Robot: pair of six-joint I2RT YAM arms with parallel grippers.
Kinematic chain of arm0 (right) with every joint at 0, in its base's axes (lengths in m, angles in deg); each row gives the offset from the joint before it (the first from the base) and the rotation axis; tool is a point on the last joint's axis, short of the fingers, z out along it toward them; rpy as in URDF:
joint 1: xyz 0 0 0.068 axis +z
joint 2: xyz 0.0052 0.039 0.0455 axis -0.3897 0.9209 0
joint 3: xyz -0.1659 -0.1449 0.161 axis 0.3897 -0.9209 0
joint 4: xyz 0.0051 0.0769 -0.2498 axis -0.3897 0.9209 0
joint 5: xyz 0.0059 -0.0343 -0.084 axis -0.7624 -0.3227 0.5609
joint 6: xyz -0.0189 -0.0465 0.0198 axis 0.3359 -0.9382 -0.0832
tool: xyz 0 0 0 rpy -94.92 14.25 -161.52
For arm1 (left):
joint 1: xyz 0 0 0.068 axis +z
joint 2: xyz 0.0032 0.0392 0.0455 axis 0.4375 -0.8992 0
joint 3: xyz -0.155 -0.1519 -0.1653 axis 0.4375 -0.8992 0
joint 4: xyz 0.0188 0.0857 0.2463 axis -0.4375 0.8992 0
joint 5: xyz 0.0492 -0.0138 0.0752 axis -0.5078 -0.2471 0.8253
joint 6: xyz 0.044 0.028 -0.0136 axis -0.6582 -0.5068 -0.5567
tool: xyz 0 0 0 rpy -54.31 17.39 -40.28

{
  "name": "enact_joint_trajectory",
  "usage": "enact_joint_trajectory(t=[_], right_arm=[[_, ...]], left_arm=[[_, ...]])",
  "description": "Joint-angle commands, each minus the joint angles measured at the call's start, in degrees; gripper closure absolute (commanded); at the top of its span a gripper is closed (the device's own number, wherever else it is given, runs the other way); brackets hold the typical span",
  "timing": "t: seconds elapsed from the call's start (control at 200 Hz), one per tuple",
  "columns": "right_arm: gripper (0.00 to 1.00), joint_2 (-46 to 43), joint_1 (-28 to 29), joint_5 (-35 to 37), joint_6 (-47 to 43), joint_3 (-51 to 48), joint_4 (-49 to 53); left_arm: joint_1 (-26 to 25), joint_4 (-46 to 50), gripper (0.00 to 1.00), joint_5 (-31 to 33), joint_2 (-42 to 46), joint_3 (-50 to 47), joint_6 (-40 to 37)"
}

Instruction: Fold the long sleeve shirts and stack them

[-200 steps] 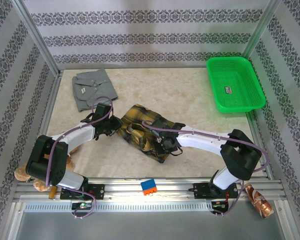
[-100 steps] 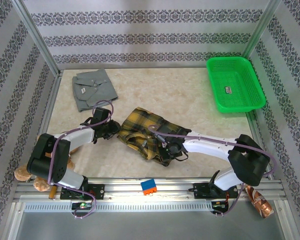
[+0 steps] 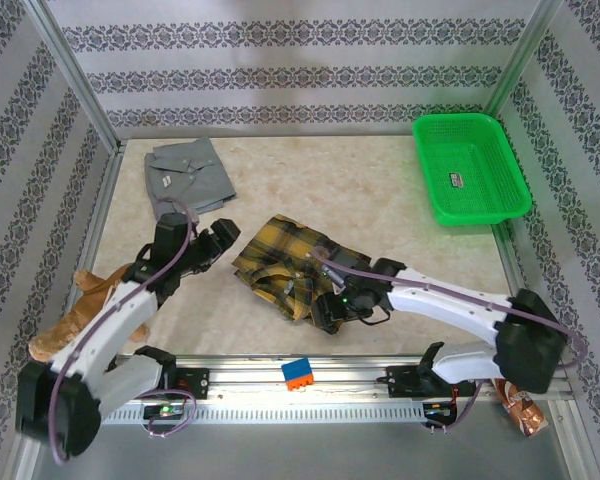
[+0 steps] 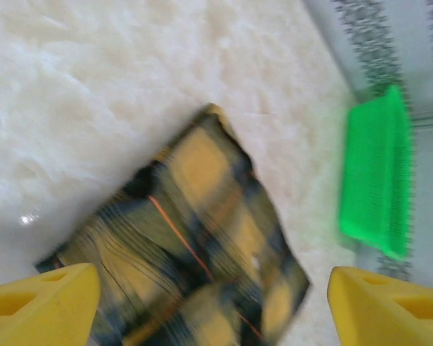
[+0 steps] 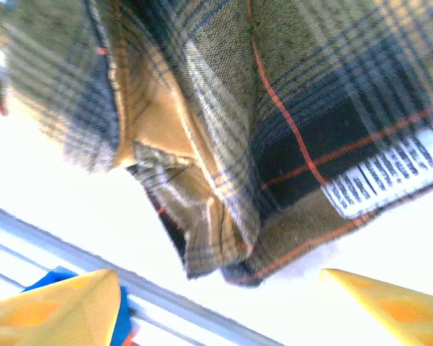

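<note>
Plaid flannel, the larger shirt, lies bunched in a rough fold at mid-frame and looks unfinished. Grey shirt looks folded at upper left, well apart, so stacking remains. Left gripper and right gripper flank the flannel, jaws apart, empty.

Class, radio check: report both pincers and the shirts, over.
Left pincer open, beside plaid shirt. Right pincer open at its near edge. Grey shirt apart, far left. Nothing blocking.
</note>
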Motion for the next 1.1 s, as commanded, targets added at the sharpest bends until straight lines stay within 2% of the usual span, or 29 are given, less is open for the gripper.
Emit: enact_joint_trajectory(t=[0.0,0.135,0.255,0.365,0.754,0.864,0.999,1.099], right_arm=[[0.2,-5.2,-1.5,0.6,-1.5,0.4,5.2],[0.15,-9.7,-4.3,-0.1,-3.9,0.8,6.2],[0.13,-11.1,-5.7,-0.7,-5.3,1.7,7.3],[0.12,-12.0,-5.7,-1.3,-6.0,2.4,7.7],[0.11,-18.2,-5.8,-0.7,-4.2,-0.2,8.3],[0.11,-19.5,-5.7,-1.0,-3.8,-1.1,7.9],[0.11,-20.3,-5.8,-1.6,-3.8,-1.9,6.9],[0.11,-20.4,-5.8,-2.6,-4.0,-1.8,6.4]], left_arm=[[-4.8,8.3,0.17,1.4,5.6,-4.8,10.4],[-14.4,3.8,0.17,6.6,5.9,-8.3,19.4],[-21.3,-4.5,0.17,9.6,-1.5,-9.9,25.6],[-24.9,-12.1,0.17,12.4,-8.1,-10.9,30.2],[-28.6,-25.7,0.2,15.7,-25.6,-8.5,36.7],[-28.6,-27.3,0.26,17.6,-27.9,-7.1,36.6],[-28.6,-28.7,0.38,15.8,-33.3,-4.0,35.6],[-28.2,-29.4,0.44,16.0,-35.5,-4.4,35.6]])
